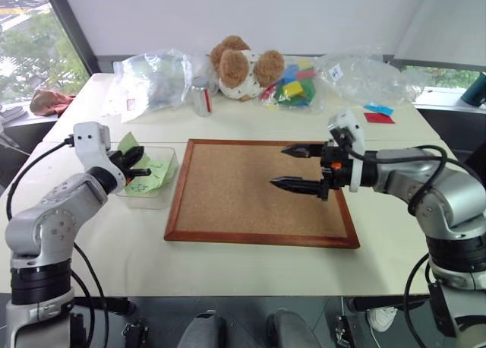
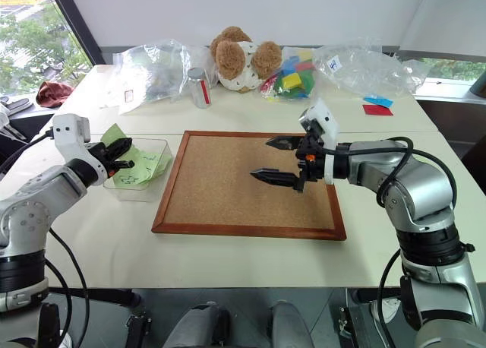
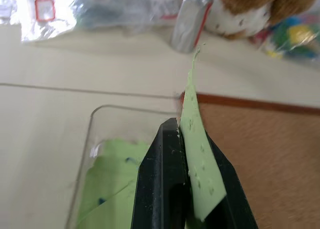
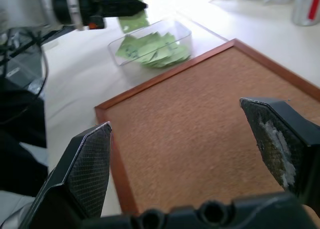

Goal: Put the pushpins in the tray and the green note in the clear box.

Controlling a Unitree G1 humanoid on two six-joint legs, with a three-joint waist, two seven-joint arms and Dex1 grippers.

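my left gripper [image 1: 139, 166] is clamped shut on the green note [image 3: 197, 154], and it sits right over the clear box [image 1: 168, 182], at the edge nearest the cork board [image 1: 258, 192]. that's the relation that matters: the box is directly below the held note, so i judge the drop needs little more than a lowering and a release. the note stands on edge between the fingers [image 3: 162, 189], long side running up and away from the tips, top corner curling a bit. pale green, thin, small dark specks on the face. more green paper already lies flat in the box bottom.

my right gripper [image 1: 292, 167] is spread wide open and empty, hanging over the middle of the cork board, pointing toward the left arm. it's well apart from the box, so the left arm is clearly the nearer one. i can't spot any pushpins on the board, nor the tray.
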